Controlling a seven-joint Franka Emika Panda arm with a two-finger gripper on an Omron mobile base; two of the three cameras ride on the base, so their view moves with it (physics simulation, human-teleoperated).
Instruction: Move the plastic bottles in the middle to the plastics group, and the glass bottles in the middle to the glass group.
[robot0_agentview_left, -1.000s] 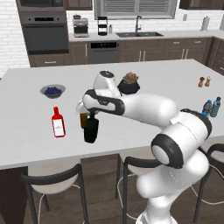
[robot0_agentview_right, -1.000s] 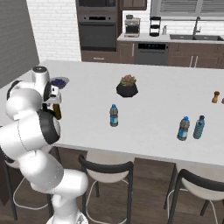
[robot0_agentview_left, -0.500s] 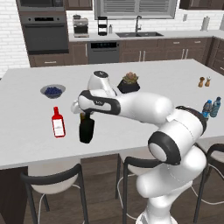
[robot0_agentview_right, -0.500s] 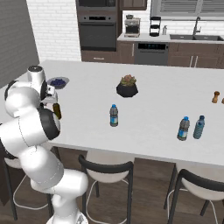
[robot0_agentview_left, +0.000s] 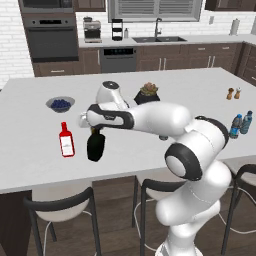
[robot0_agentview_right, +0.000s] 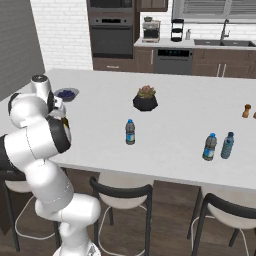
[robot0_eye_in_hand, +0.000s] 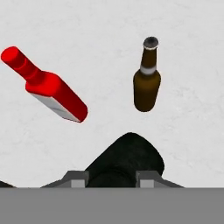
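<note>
A: Left base view — how is the arm posed?
B: Bent low leftward over the counter (robot0_agentview_left: 30, 160); gripper (robot0_agentview_left: 95, 133) is clamped on the black bottle (robot0_agentview_left: 95, 147), held upright beside the red bottle (robot0_agentview_left: 66, 141).

Can't read any text from here, the white label on the red bottle (robot0_agentview_left: 66, 141) is just blank-looking.

Two rear base cameras share the counter (robot0_agentview_left: 30, 165), hand camera looks down.
</note>
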